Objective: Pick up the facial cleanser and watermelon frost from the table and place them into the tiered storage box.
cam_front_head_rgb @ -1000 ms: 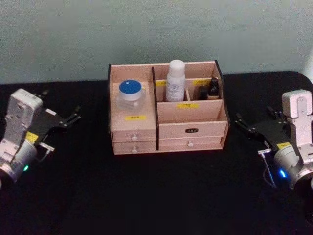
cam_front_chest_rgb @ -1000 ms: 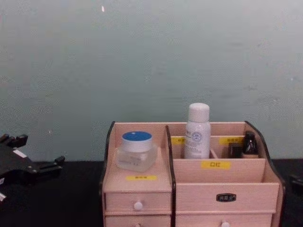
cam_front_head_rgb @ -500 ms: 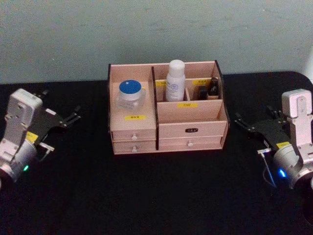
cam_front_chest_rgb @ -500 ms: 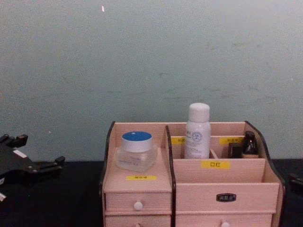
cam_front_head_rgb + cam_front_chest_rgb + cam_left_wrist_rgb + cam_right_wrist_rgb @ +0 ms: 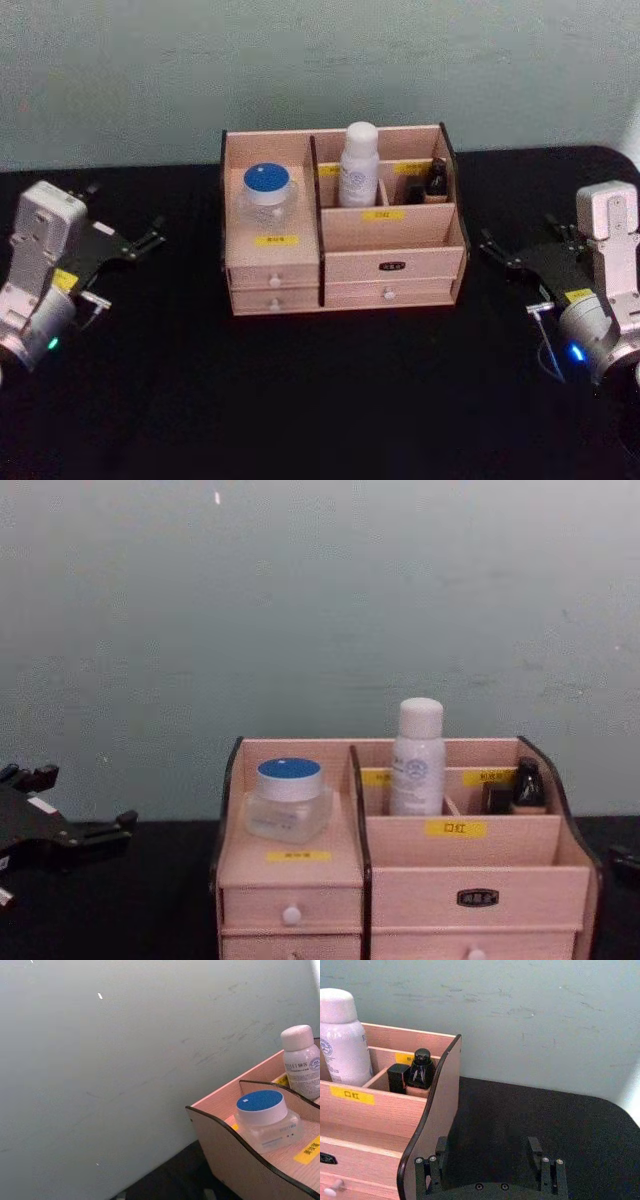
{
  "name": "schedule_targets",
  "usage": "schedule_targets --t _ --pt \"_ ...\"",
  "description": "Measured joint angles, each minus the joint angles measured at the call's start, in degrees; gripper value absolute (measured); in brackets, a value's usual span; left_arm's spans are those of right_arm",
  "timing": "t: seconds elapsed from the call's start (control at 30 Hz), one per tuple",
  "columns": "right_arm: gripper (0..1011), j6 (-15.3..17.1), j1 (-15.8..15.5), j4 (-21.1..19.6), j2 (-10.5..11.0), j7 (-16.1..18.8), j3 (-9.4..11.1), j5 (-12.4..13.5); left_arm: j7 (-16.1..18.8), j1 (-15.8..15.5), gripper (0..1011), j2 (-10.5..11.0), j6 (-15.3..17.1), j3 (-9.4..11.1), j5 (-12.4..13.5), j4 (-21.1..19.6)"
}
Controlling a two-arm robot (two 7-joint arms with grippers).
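1. Leftmost, the left gripper (image 5: 135, 243) hovers low over the black table (image 5: 300, 400), well apart from the tiered storage box (image 5: 395, 268), with its fingers spread and nothing between them.
2. Next, in the box's left compartment, above two small drawers, sits a clear jar with a blue lid (image 5: 267, 193). It stands upright on the shelf behind a yellow label, well to the right of the left gripper.
3. Further right, in the rear middle compartment, a white bottle (image 5: 359, 165) stands upright, taller than the box walls.
4. Beside it, in the small rear right compartment, a small black bottle (image 5: 436, 179) stands against the box's black-edged side wall, with a dark boxy item (image 5: 397, 1078) touching it on its left.
5. Rightmost, the right gripper (image 5: 512, 259) rests near the table, apart from the box's right side, its fingers open and empty; the wrist view shows the box wall just ahead of the left finger (image 5: 441, 1149).
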Motion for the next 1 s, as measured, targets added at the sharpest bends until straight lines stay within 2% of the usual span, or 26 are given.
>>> schedule_targets --t 1.0 --pt "1000 -0.1 0.0 0.0 0.0 0.0 0.0 0.1 0.0 0.0 1001 0.0 0.0 0.0 0.0 0.0"
